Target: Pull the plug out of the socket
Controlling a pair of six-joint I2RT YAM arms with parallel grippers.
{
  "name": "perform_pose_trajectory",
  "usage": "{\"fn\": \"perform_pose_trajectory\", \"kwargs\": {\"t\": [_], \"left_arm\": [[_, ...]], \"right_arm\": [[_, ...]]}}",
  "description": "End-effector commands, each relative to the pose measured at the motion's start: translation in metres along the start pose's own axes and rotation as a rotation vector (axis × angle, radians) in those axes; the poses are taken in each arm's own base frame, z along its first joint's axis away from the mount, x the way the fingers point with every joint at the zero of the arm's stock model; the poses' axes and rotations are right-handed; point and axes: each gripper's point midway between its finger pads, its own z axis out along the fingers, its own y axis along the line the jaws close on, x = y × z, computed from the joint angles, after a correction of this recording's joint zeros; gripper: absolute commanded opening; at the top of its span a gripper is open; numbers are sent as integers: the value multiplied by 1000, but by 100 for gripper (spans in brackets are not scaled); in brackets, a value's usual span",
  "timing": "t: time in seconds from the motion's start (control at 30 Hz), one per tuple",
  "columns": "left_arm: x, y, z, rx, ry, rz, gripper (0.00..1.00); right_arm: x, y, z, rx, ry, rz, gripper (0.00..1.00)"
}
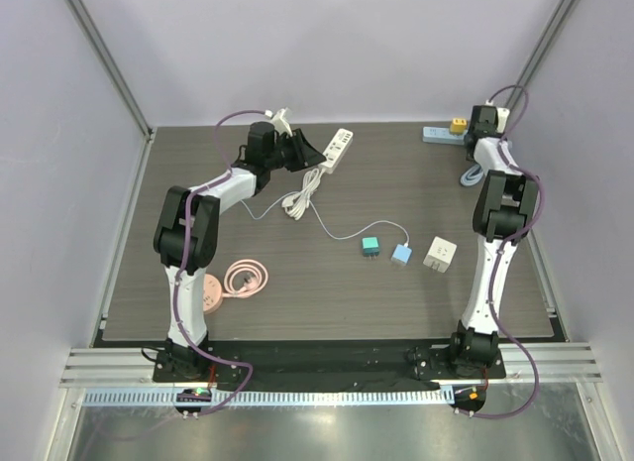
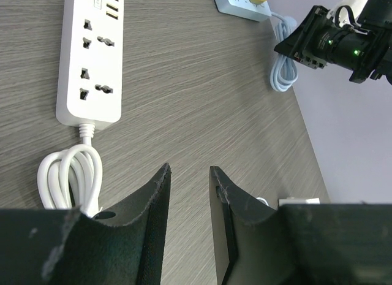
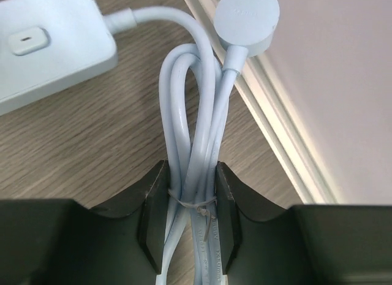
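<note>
The left gripper (image 2: 190, 171) hangs with its fingers apart over bare tabletop. It sits just short of the long white power strip (image 2: 92, 58) and its coiled white cord (image 2: 67, 174), and it holds nothing. Farther back, in the far right corner, the right gripper (image 3: 191, 174) is closed on the tied bundle of pale-blue cord (image 3: 190, 101). It is not on the small yellow plug (image 1: 458, 125), which sits in the pale-blue power strip (image 1: 436, 134) just beside.

That is the hazard. Nothing pins the strip down, so a pull from this grip would likely drag it across the wood-grain table (image 1: 297, 302) with the plug seated. It could also strain the cord at its tie. The plug is small in the overhead view, so I cannot tell how deeply it sits.

Counted, near to far:
- one pink coiled cable (image 1: 246, 279) with one pink round puck (image 1: 208, 290)
- three loose adapters: a teal adapter (image 1: 370, 246), a blue adapter (image 1: 401, 254) and a white cube adapter (image 1: 441, 255)
- two power strips
- one yellow plug
</note>
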Motion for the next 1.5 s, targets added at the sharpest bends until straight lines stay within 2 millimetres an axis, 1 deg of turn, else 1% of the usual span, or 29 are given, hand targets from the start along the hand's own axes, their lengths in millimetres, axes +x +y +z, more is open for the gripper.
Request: {"fn": "perform_pose_trajectory", "kwargs": {"t": [0.0, 0.1, 0.13, 0.2, 0.27, 0.3, 0.33, 0.37, 0.4, 0.43, 0.47, 0.5, 0.6, 0.73, 0.83, 0.87, 0.9, 0.97, 1.03, 1.07, 1.1, 1.13, 1.17, 1.23, 1.27, 1.33, 1.37, 1.43, 1.47], "left_arm": [[-19, -15, 0, 53, -45, 27, 33], [-19, -15, 0, 55, -44, 27, 33], [-19, -16, 0, 57, -44, 26, 33], [-19, -17, 0, 62, -41, 26, 33], [-18, -17, 0, 64, -38, 23, 33], [-17, -17, 1, 70, -33, 22, 33], [-18, -19, 1, 77, -33, 23, 33], [-18, -20, 1, 82, -32, 19, 33], [-17, -21, 1, 89, -30, 17, 33], [-17, -22, 1, 98, -29, 19, 33], [-17, -24, 2, 102, -29, 18, 33], [-17, -22, 2, 100, -29, 17, 33], [-18, -22, 1, 99, -30, 25, 33], [-17, -21, 1, 89, -30, 32, 33], [-16, -21, 3, 82, -27, 35, 33], [-15, -22, 4, 83, -24, 36, 33], [-13, -23, 4, 82, -21, 40, 33], [-10, -27, 9, 81, -13, 60, 33], [-6, -37, 14, 87, -3, 76, 33], [-2, -37, 19, 84, 5, 85, 34], [0, -40, 21, 85, 8, 91, 34], [3, -48, 26, 90, 18, 100, 35], [9, -47, 32, 81, 29, 113, 37], [16, -55, 41, 66, 48, 132, 38], [23, -54, 46, 59, 63, 144, 40], [27, -69, 55, 73, 69, 167, 41], [34, -67, 60, 64, 83, 167, 42], [37, -81, 67, 84, 81, 181, 43], [39, -82, 70, 81, 82, 184, 43]], "right_arm": [[-51, -8, -35, 178, -138, -76, 1], [-55, 0, -50, 244, -163, -134, 1], [-53, 9, -55, 253, -167, -150, 1], [-45, 11, -62, 272, -155, -148, 1], [-23, 14, -66, 253, -96, -160, 1], [-13, 19, -67, 205, -64, -151, 1], [-16, 21, -77, 174, -69, -107, 1], [-1, 22, -78, 154, -37, -113, 1], [4, 29, -83, 126, -26, -113, 1], [1, 35, -97, 69, -27, -87, 1], [13, 34, -98, 54, 1, -94, 1], [19, 52, -114, 5, -1, -114, 1], [41, 78, -144, -141, 43, -99, 1], [72, 99, -174, -278, 116, -76, 1], [90, 97, -187, -303, 139, -83, 2], [103, 95, -189, -303, 160, -94, 2], [103, 98, -197, -338, 151, -88, 2], [124, 94, -199, -335, 187, -112, 4], [129, 89, -207, -347, 185, -105, 5], [143, 85, -208, -348, 208, -118, 7], [147, 84, -209, -357, 211, -121, 9], [145, 80, -213, -354, 202, -124, 12], [149, 76, -213, -346, 205, -131, 28], [145, 69, -217, -331, 184, -130, 44], [136, 67, -222, -334, 158, -120, 58], [123, 65, -225, -328, 122, -104, 72], [109, 66, -227, -328, 90, -98, 85], [91, 67, -223, -319, 61, -76, 90], [68, 71, -226, -330, 21, -48, 94]]}}
